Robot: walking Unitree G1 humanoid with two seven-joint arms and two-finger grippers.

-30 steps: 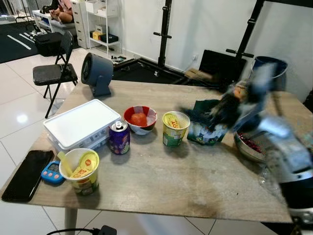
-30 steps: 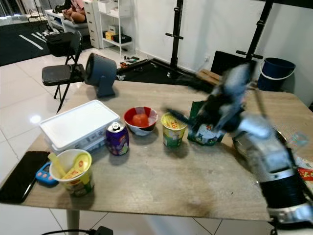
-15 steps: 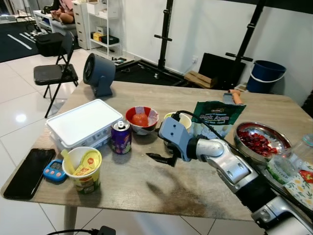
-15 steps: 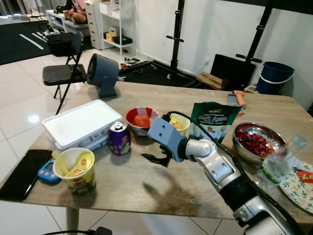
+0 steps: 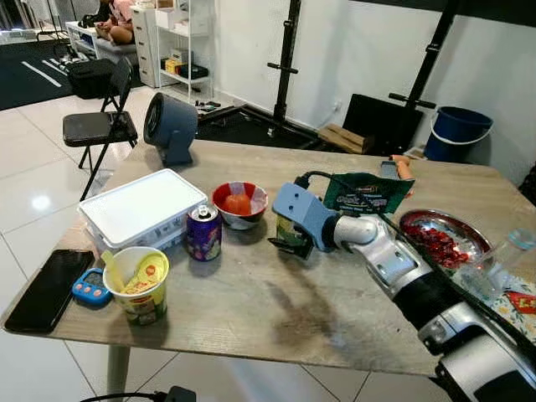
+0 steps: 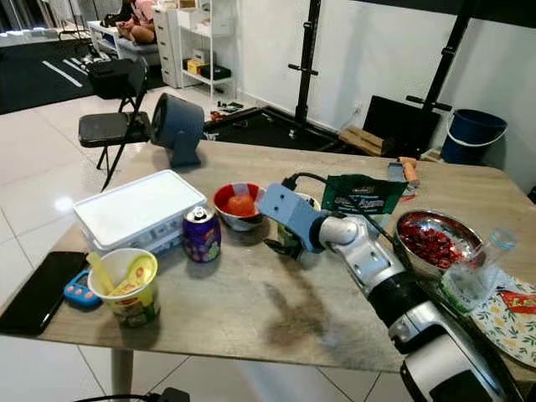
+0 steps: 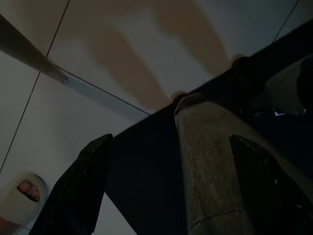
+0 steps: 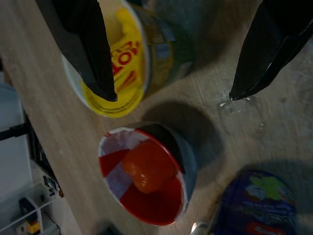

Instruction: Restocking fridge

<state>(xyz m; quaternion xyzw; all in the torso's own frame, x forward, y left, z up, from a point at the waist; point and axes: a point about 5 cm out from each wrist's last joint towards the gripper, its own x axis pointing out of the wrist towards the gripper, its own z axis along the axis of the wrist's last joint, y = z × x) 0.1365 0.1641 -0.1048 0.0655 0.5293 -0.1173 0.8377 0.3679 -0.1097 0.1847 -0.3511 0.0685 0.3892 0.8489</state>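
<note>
A long wooden table [image 5: 276, 310] stands on a glossy white tiled floor [image 5: 33, 180] that mirrors a bright patch of light. Beyond the table's far edge a black folding chair [image 5: 94, 126] stands at its left corner, with a white shelving unit [image 5: 172, 38] behind it, black rack uprights [image 5: 285, 59] against the white wall [image 5: 360, 46], and a blue bucket [image 5: 456, 132] off to the right. A dark mat [image 5: 38, 71] covers the floor in the far left corner.

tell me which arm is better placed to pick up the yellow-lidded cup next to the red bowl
Right. The right gripper is already at the yellow-lidded cup with its fingers open, beside the red bowl. The left gripper hangs low over the floor.
</note>
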